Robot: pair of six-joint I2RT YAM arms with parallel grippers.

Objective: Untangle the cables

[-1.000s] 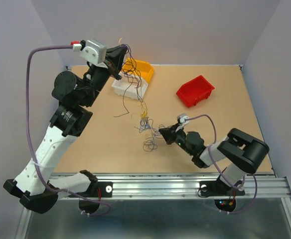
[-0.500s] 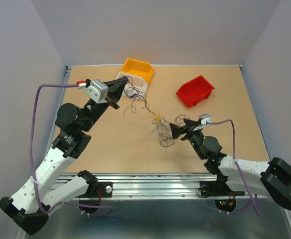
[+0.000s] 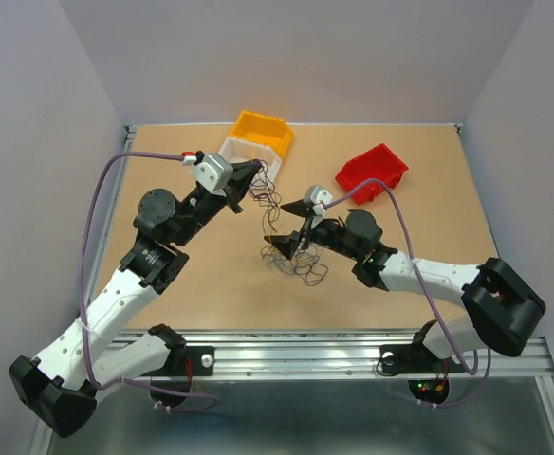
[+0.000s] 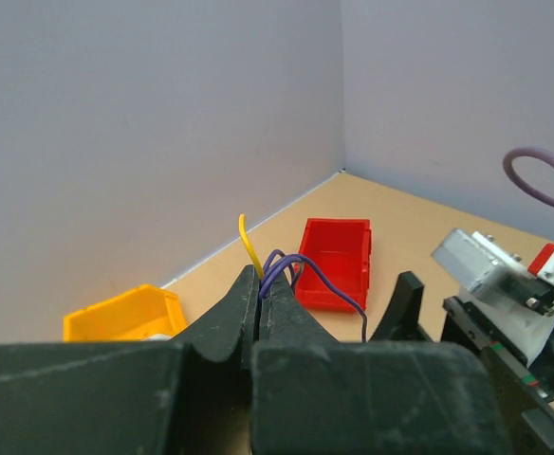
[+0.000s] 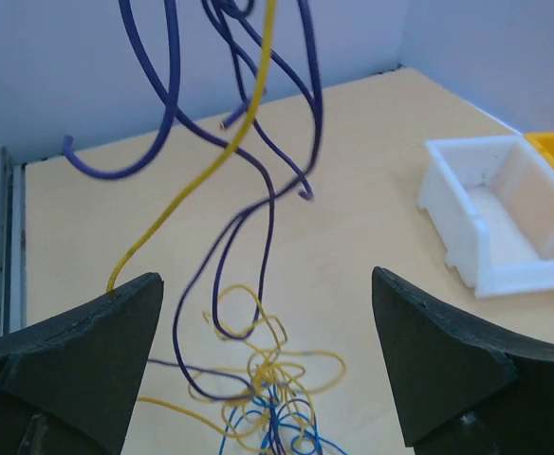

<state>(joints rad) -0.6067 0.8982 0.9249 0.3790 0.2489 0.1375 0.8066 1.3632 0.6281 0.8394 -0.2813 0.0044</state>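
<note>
The cables are thin purple, yellow and blue wires. My left gripper (image 3: 258,172) is shut on a few purple and yellow strands (image 4: 275,265), held above the table in front of the white bin. From there the strands (image 3: 271,201) hang down to a knotted clump (image 3: 302,269) on the table. My right gripper (image 3: 285,246) stands wide open just above and left of that clump. In the right wrist view the hanging strands (image 5: 258,180) pass between its fingers (image 5: 97,332), and the clump (image 5: 277,379) lies below, touching neither finger.
A white bin (image 3: 250,154) and a yellow bin (image 3: 263,131) stand at the back, close to the left gripper. A red bin (image 3: 372,172) sits at the back right. The right arm's lilac cable (image 3: 405,237) loops over its forearm.
My right gripper has opened and swung left and farther from the table's near edge, over the clump. My left gripper has come down and to the right with its strands.
</note>
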